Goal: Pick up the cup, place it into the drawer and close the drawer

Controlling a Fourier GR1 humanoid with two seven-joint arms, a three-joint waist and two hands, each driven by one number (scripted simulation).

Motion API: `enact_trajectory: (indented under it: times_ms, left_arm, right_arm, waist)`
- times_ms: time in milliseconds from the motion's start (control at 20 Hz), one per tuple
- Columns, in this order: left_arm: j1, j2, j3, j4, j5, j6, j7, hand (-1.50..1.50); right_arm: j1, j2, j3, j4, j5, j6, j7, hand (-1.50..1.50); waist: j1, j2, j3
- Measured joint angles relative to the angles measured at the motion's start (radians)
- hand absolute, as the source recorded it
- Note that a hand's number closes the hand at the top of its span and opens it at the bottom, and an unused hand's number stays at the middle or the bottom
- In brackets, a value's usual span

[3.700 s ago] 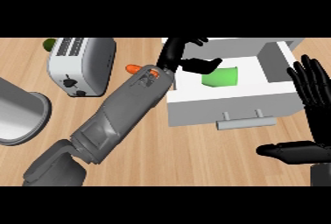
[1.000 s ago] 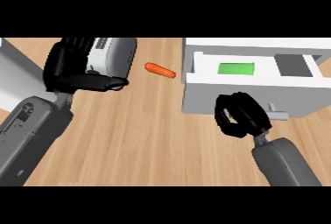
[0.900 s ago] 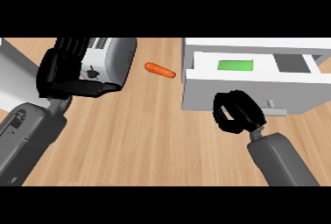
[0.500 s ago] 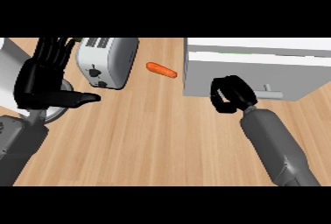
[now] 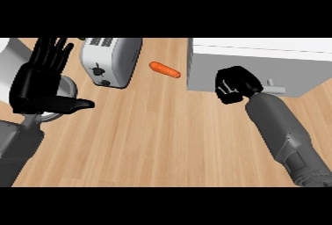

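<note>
The white drawer unit (image 5: 259, 66) stands at the upper right with its front flush, so nothing inside shows and the cup is hidden from view. My right hand (image 5: 235, 85) is curled into a fist, knuckles against the drawer front, just left of the small grey handle (image 5: 277, 88). It holds nothing. My left hand (image 5: 40, 83) is at the far left, open, fingers pointing up and thumb out to the right.
A silver toaster (image 5: 110, 59) stands at the upper left, with an orange carrot (image 5: 164, 69) lying between it and the drawer unit. A grey metal pot (image 5: 65, 88) sits partly behind my left hand. Bare wooden counter (image 5: 162, 140) fills the middle and front.
The drawer went from open, with the green cup showing inside, to fully shut under my right fist. My left hand left the toaster, moved left and opened.
</note>
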Motion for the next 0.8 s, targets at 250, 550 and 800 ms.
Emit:
enact_trajectory:
  times_ms: [250, 550, 800]
  left_arm:
    - [0.012, -0.013, -0.004, 0.010, 0.003, -0.034, -0.011, -1.50]
    - [0.018, -0.034, -0.018, 0.013, -0.002, -0.057, -0.023, -1.50]
    - [0.020, -0.043, -0.022, 0.012, -0.004, -0.064, -0.027, -1.50]
  right_arm:
    - [-0.020, -0.014, -0.018, 0.045, -0.017, 0.046, -0.057, 1.50]
    - [-0.019, -0.028, -0.044, 0.059, -0.045, 0.085, -0.118, 1.50]
    - [-0.011, -0.035, -0.065, 0.060, -0.065, 0.092, -0.164, 1.50]
  waist:
    - [0.007, -0.003, -0.004]
    - [0.018, -0.002, -0.005]
    - [0.025, -0.001, -0.005]
